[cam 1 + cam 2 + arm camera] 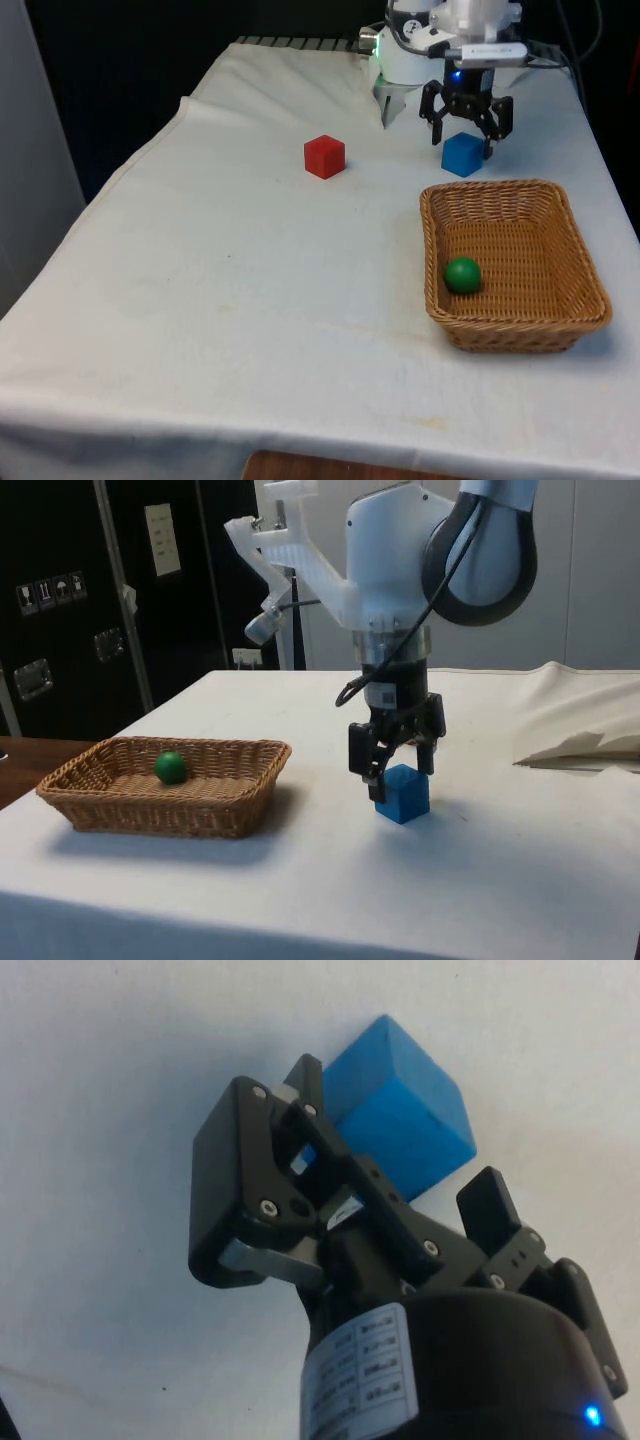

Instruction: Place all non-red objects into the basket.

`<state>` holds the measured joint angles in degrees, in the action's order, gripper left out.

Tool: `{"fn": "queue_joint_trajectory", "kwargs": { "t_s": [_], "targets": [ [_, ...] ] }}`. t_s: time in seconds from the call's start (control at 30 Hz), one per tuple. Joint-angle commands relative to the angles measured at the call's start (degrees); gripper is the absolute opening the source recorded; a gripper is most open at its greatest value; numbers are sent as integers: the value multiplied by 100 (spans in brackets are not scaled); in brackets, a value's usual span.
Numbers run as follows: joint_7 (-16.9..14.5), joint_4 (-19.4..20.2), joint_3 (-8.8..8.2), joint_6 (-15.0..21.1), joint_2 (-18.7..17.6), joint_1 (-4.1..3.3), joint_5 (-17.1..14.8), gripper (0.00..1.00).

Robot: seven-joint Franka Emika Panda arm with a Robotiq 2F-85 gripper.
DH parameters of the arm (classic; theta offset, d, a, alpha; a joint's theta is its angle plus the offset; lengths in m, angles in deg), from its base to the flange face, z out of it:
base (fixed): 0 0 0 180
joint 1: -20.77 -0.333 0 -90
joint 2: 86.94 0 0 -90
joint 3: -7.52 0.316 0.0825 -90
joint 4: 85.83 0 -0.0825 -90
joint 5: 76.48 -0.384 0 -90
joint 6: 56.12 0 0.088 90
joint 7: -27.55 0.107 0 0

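Because the spread fingers (397,763) straddle the blue cube (403,793) unevenly, closing could knock it aside.

Blue cube (462,155) sits flat on the bench, just past the basket's (516,330) far rim, approx 12 o'clock from it. Green ball (462,275) lies inside the wicker basket, near its 9 o'clock wall. Red cube (324,157) rests flat, well apart, approx 10 o'clock from basket.
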<state>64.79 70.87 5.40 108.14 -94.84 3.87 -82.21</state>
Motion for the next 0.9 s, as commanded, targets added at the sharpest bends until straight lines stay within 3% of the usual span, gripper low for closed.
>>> {"fn": "queue_joint_trajectory", "kwargs": {
  "t_s": [0.0, 0.3, 0.53, 0.57, 0.6, 0.63, 0.87],
  "targets": [
    [-86, -6, 74, 46, 0, 46, -178, 100],
    [17, 0, 6, 57, -11, 23, -52, 100],
    [52, -23, -11, 6, -34, 17, 0, 23],
    [74, 6, -17, 69, -17, 17, -11, 23],
    [74, 6, -17, 69, -17, 17, -6, 7],
    [80, 11, -17, 74, -17, 17, -6, 0],
    [92, 17, -23, 74, -11, 11, 0, 1]
  ]
}}
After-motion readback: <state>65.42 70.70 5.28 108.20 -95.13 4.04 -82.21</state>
